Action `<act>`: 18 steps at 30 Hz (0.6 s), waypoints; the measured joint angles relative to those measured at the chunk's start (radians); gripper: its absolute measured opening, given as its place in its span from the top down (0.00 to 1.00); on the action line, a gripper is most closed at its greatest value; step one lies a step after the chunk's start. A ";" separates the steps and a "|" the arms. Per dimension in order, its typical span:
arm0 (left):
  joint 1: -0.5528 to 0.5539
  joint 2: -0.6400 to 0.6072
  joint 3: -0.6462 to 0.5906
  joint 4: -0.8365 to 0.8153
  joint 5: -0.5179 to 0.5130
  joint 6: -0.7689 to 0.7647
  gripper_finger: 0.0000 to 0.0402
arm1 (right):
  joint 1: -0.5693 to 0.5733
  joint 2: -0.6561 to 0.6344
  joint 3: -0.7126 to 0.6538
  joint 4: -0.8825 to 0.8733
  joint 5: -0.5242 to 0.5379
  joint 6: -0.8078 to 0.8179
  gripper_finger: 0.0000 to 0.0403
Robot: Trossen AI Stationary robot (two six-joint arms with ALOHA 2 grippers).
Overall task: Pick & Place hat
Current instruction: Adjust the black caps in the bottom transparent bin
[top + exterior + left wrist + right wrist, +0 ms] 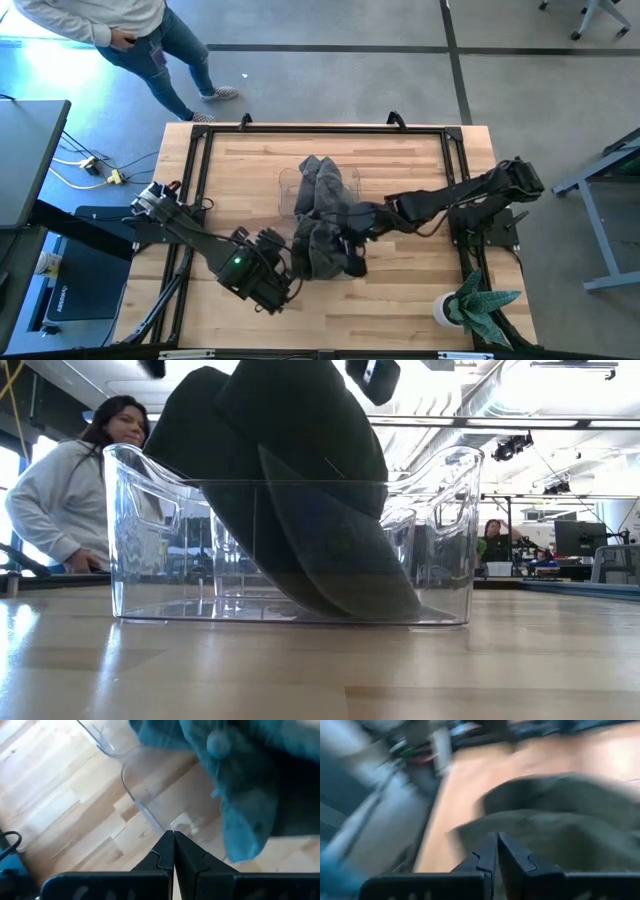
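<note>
A dark grey hat [322,215] stands tilted in a clear plastic bin [287,185] at the table's middle. In the low view its brim [385,595] rests on the bin's floor and its crown [290,420] rises above the rim. My right gripper [352,240] reaches in from the table's right and is shut at the hat's right side. My left gripper [292,282] hovers shut near the hat's near end. The left wrist view shows nothing between its fingers [173,836], with the bin wall [135,800] and the hat [240,785] beyond them. My right gripper meets the hat's cloth [520,827] with its shut fingertips, slanting down from the table's right. The right wrist view is blurred, so which part of the hat it has cannot be told. The hat stands tilted, its brim on the bin's floor and its crown above the rim.
A potted plant in a white pot [468,305] stands at the near right corner. Black frame rails [455,170] run along the table's sides and far edge. A person [130,30] stands beyond the far left corner. Bare wood lies to the bin's left.
</note>
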 joint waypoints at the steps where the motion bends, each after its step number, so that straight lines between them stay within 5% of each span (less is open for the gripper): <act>1: 0.000 -0.001 -0.008 0.005 0.018 0.019 1.00 | 0.010 0.003 0.000 -0.009 -0.062 -0.010 0.96; 5: -0.028 -0.001 -0.041 -0.005 0.027 0.030 1.00 | 0.084 0.048 0.000 -0.026 -0.160 -0.091 0.97; 12: -0.045 0.003 -0.161 0.189 -0.028 0.084 1.00 | 0.149 0.134 -0.001 -0.058 0.197 -0.004 0.98; 18: -0.045 0.003 -0.206 0.361 -0.079 0.162 1.00 | 0.148 0.156 -0.001 0.026 0.313 -0.003 0.99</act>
